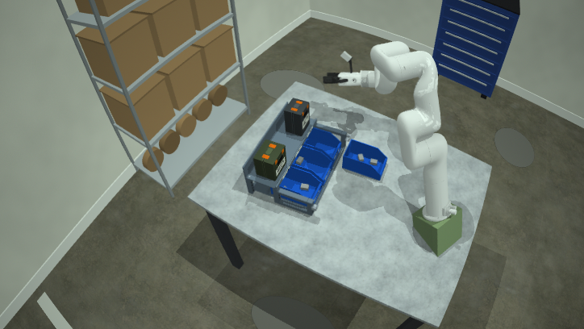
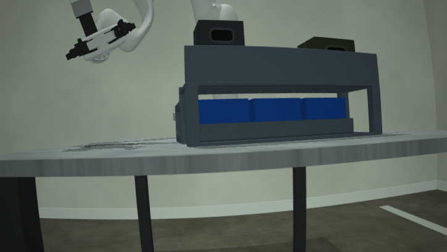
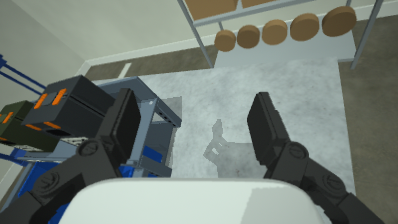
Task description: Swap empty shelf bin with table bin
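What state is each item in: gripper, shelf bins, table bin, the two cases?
gripper: open, nothing held
far-end shelf bin: no parts visible, in place
middle shelf bin: one part visible, in place
near-end shelf bin: one part visible, in place
table bin: upright, two parts visible
dark case: upright, closed
green case: upright, closed

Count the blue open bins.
4: three side by side on the shelf, one on the table top between shelf and arm.
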